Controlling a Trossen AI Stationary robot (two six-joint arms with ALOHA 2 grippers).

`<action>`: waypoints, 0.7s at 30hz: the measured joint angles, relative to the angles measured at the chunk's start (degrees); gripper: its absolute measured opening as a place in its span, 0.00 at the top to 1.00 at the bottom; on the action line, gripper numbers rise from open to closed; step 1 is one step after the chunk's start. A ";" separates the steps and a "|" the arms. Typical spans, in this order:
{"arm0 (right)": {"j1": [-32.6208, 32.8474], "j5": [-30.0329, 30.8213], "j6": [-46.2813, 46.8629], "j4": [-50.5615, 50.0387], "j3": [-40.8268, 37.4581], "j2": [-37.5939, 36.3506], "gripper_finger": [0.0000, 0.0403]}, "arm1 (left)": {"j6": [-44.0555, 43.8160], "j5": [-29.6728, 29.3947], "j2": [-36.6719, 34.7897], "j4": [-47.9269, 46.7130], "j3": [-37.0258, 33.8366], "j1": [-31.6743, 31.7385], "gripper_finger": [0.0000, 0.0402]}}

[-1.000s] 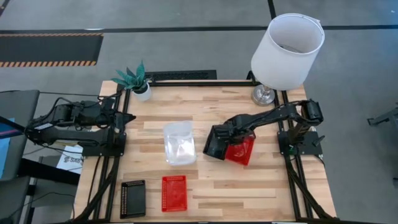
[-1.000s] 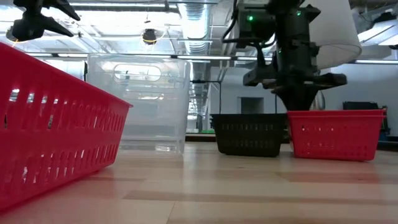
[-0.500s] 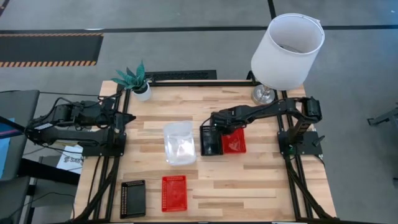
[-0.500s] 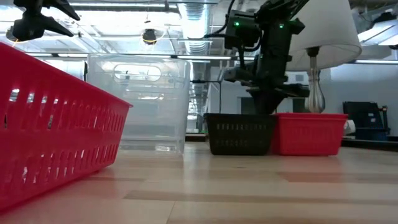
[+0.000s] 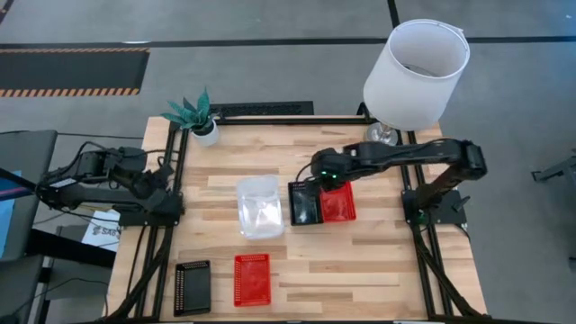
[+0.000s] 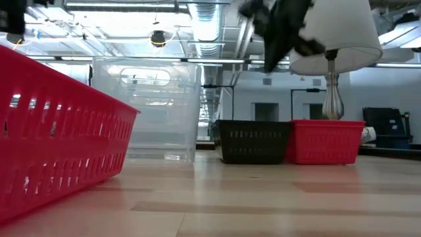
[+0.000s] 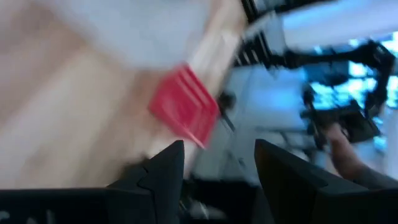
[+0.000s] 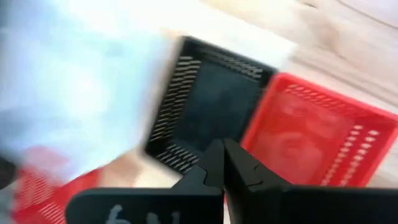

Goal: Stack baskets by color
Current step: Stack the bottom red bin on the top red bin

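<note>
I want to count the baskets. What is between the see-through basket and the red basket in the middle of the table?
A black basket sits between the clear basket and the red basket, right against the red one. The high view shows it.

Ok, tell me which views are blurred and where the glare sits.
Left wrist view: heavily motion-smeared, the red basket a streak. Right wrist view: smeared on the side past the black basket, sharper on the red one. Low view: the right arm is blurred overhead, ceiling lights glare through the clear basket. High view: sharp, evenly lit.
</note>
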 joint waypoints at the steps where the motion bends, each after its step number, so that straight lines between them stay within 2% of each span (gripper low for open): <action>1: 0.96 0.01 0.34 -0.02 0.82 -1.09 0.96 | -1.15 2.05 0.00 -0.36 0.00 -0.14 0.54; 5: 6.49 0.01 3.70 0.72 1.82 -4.29 0.96 | -4.26 2.02 0.14 -3.02 0.00 -1.56 0.54; 10: 16.45 0.05 10.75 1.34 1.85 -3.35 0.93 | -5.95 -5.06 2.65 -3.41 0.00 -4.44 0.54; 16: 24.87 0.03 16.61 2.18 1.76 2.45 0.87 | -10.52 -7.04 11.88 3.28 -0.74 -10.47 0.54; 21: 29.42 0.15 21.36 4.54 1.76 5.49 0.85 | -15.16 -13.98 21.35 11.67 -0.81 -18.26 0.54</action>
